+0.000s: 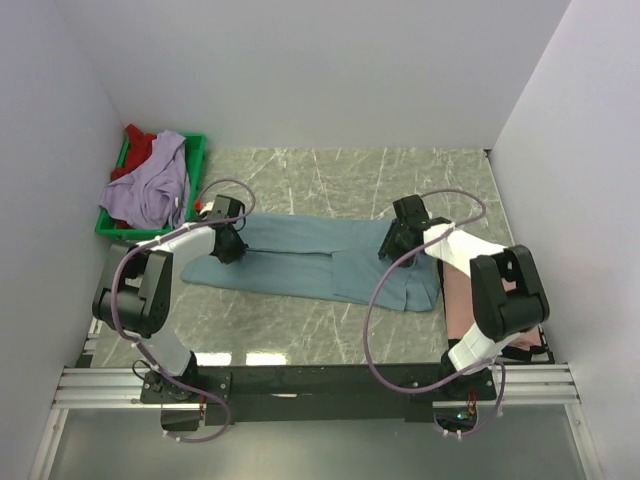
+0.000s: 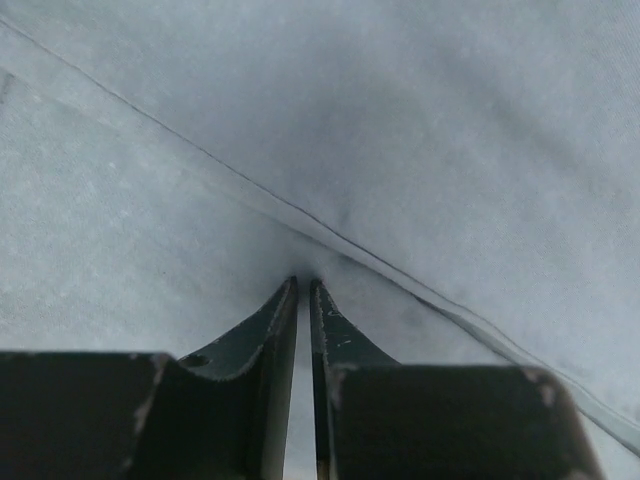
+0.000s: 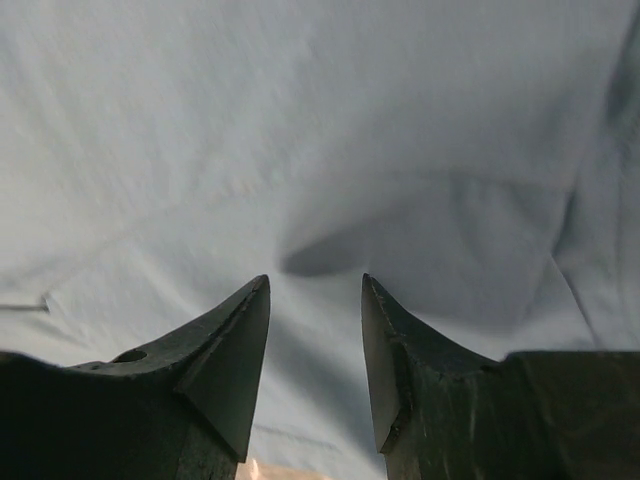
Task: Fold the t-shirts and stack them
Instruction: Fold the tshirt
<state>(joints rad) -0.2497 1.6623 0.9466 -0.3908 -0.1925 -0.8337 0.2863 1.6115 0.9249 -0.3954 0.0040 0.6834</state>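
The blue shirt lies spread just right of the tray. At its tray end the left gripper pinches a pucker of cloth, jaws nearly together. At the far end the right gripper hovers with jaws spread and should bite an equal fold before both lift.

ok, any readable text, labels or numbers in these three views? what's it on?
No readable text in any view.
grey-blue t-shirt: plain, no print or tag showing.
green tray, lavender shirt, red shirt: no label visible.
left fingers, right fingers: dark, scuffed, no markings.
Any marking at the arm bases is too small to read.
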